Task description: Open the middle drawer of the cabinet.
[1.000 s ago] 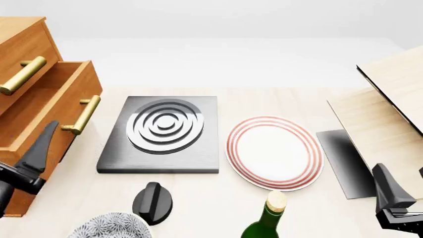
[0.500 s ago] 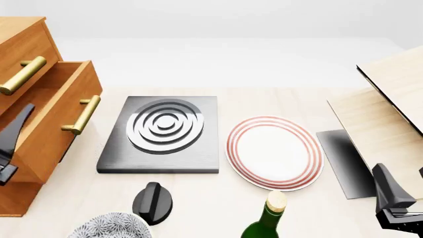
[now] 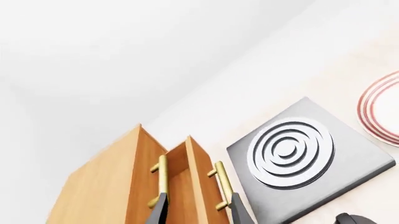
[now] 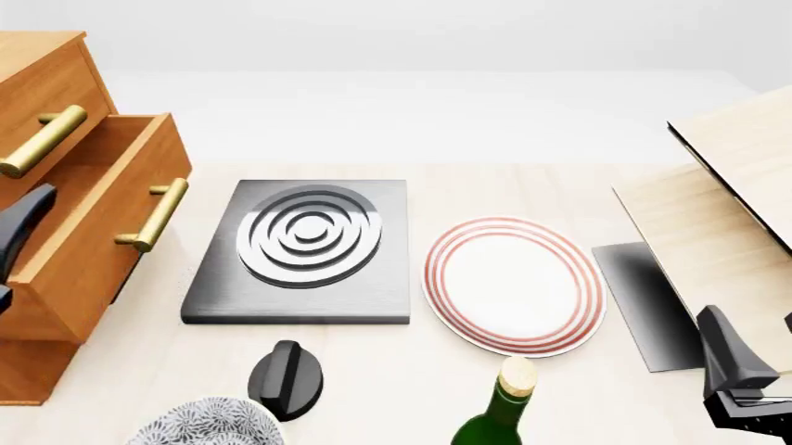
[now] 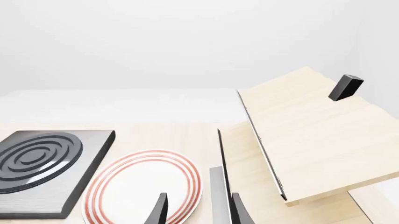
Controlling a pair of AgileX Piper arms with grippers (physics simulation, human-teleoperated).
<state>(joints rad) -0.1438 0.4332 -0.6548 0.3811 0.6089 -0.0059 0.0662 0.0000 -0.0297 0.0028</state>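
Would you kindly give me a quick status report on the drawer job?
Left gripper open, empty. Right gripper open, empty. Middle drawer pulled out of cabinet. Nothing in the way.

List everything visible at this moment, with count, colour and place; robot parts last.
orange-brown wooden cabinet: one, far left
middle drawer with brass bar handle: one, pulled out
top drawer: one, brass handle, above it
dark grey square hob with ringed plate: one, centre-left
white plate with red rings: one, centre
black knob: one, near edge
patterned bowl: one, near-left
green bottle: one, near centre
pale wood boards: right
left hand: black, open, by drawers
right hand: black, open, near right
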